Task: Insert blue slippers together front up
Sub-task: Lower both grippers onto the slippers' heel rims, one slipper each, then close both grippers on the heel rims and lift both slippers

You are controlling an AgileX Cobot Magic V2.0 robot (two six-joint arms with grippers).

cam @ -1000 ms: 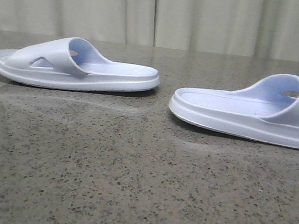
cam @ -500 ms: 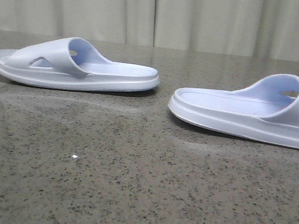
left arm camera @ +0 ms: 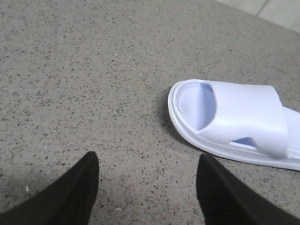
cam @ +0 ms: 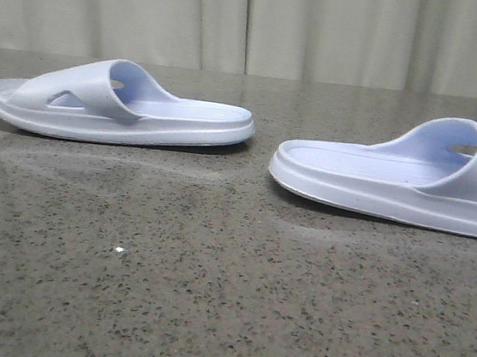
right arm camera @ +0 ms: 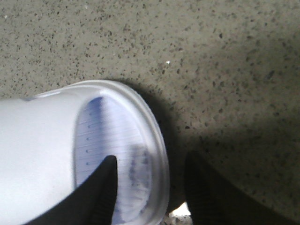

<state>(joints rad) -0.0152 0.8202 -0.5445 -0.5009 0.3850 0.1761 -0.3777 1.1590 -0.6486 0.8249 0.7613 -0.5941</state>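
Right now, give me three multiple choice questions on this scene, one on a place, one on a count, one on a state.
1. Where do the blue slippers stand?
A. Stacked together
B. Apart on the table
C. On the floor

2. How many slippers are there?
A. One
B. Two
C. Three

3. How are the left gripper's jaws?
A. Open, holding nothing
B. Shut on a slipper
C. Out of view

Key:
1. B, left slipper and right slipper lie with bare table between.
2. B, the front view shows two.
3. A, left gripper spans bare table.

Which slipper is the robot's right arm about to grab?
Look at the speckled grey table in the front view. Two pale blue slippers lie there, apart. It is the right slipper, nearer the camera and cut off by the picture's edge; the right fingers straddle its rim.
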